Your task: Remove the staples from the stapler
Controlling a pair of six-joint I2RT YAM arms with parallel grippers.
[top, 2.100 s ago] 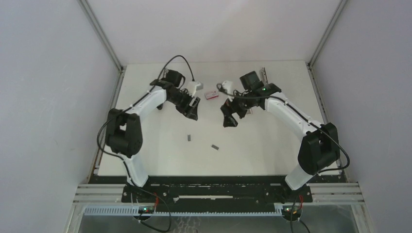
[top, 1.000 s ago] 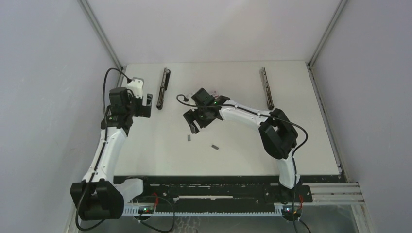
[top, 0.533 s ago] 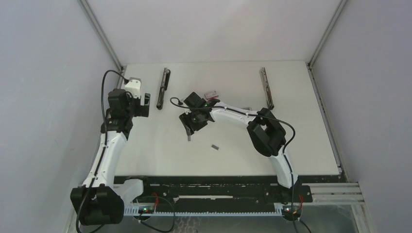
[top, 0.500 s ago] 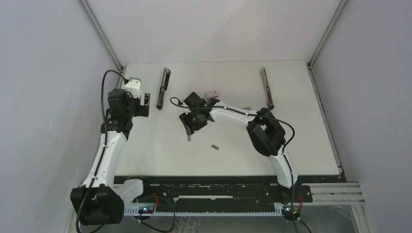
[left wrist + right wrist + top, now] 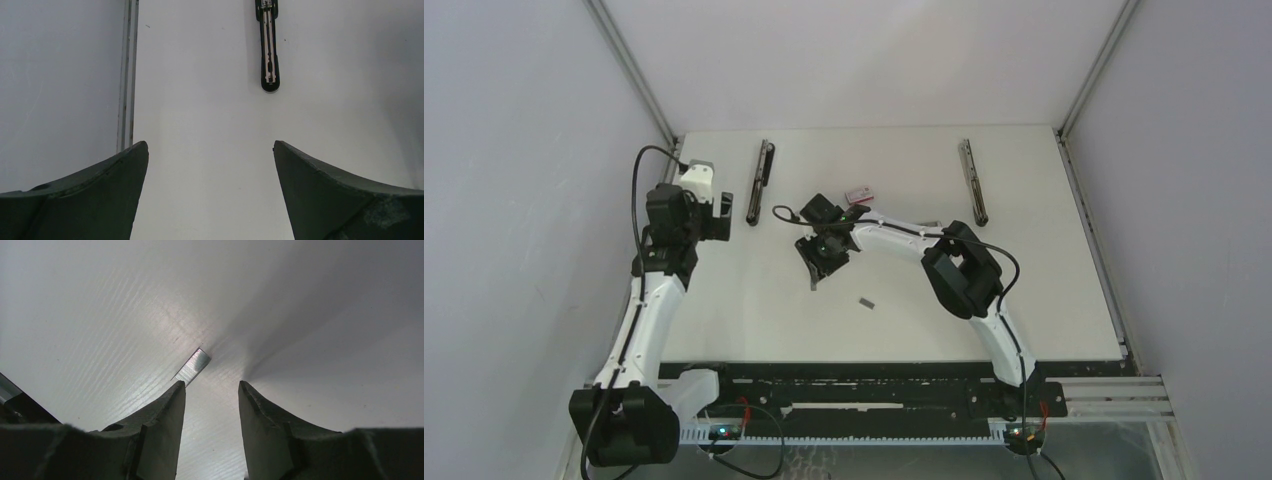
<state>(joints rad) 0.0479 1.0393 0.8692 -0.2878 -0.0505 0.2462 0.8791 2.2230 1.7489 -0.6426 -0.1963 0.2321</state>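
A grey staple strip [image 5: 192,367] lies flat on the white bench [image 5: 1044,290], out of any stapler, with the right claw [image 5: 211,386] poised low over it. In the wrist view the strip sits just past the claw's tips, its near end at the tip of the finger [image 5: 160,420] on that view's left and the rest ahead of the gap between the two. The fingers stand a narrow gap apart with nothing in it, a spacing that looks chosen to suit so thin a piece.

Seen from above, the right arm is folded across the middle of the bench to bring the claw down there. A second strip [image 5: 865,301] lies loose nearer the arms' bases, apart from the first. A small red-and-white box [image 5: 858,194] sits behind the right wrist.

Two staplers lie lengthwise toward the back. The left stapler [image 5: 268,45] is opened out with its channel facing up, and the right stapler [image 5: 972,182] rests near the far right edge. Whether staples remain in either channel cannot be told.

The left claw [image 5: 210,146] is spread wide and holds nothing. It hangs over the bench's left side, aimed toward the left stapler, and seems parked clear of its partner's reach.

To lift the strip, the right claw would likely have to straddle it first. A piece this flat could easily skid away under the tips.
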